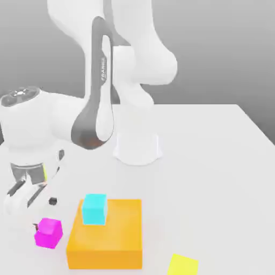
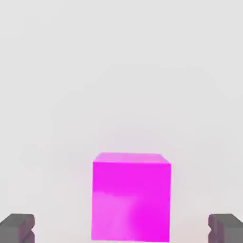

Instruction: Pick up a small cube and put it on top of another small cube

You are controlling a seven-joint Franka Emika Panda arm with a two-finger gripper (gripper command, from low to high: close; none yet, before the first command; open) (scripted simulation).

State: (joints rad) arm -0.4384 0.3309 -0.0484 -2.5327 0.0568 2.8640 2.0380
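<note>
In the exterior view we see the magenta cube (image 1: 48, 233) on the pale table (image 1: 215, 177) at the lower left — just beside the orange block (image 1: 106, 233), which carries the cyan cube (image 1: 94, 209) on top. Our claw (image 1: 44, 212) hangs at the lower left, above the magenta cube. In the hand view its fingers are spread wide, one at each lower corner, with the magenta cube at lower centre — touching neither. A yellow thing (image 1: 183, 265) lies at the bottom, right of centre, in the exterior view.
</note>
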